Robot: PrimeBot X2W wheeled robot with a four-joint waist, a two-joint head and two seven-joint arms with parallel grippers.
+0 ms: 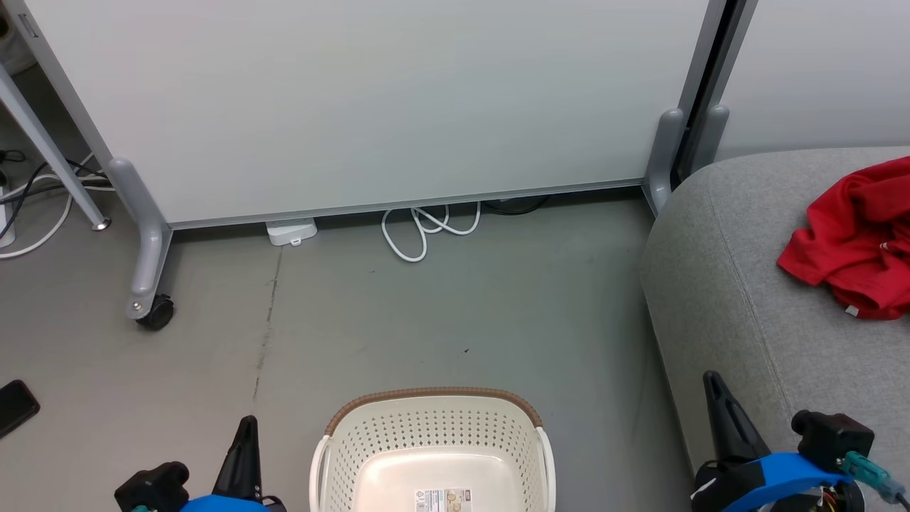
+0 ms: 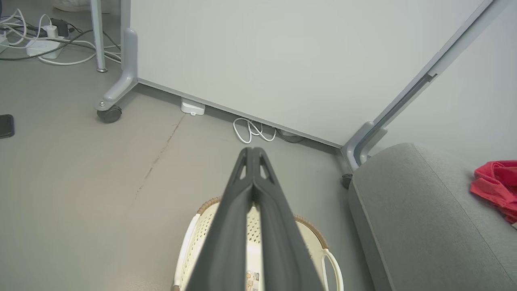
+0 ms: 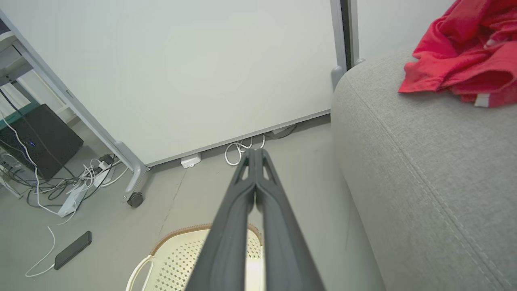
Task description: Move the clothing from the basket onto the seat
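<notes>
Resting left gripper: you have it low at 7 o'clock in the head view, fingers pointing to 12 and pressed together at the tips, with nothing held.
Right gripper: low at 5 o'clock, fingers closed tip to tip on nothing, leaning slightly toward 11.
Basket: on the floor at 6 o'clock, between your two grippers, with a label on its bottom.
Sofa: grey, from 3 to 5 o'clock.
Clothing: a crumpled red heap on the sofa at 3 o'clock, well apart from both grippers.
Partition: a white panel across 12 o'clock, with a white cable looped at its foot.
</notes>
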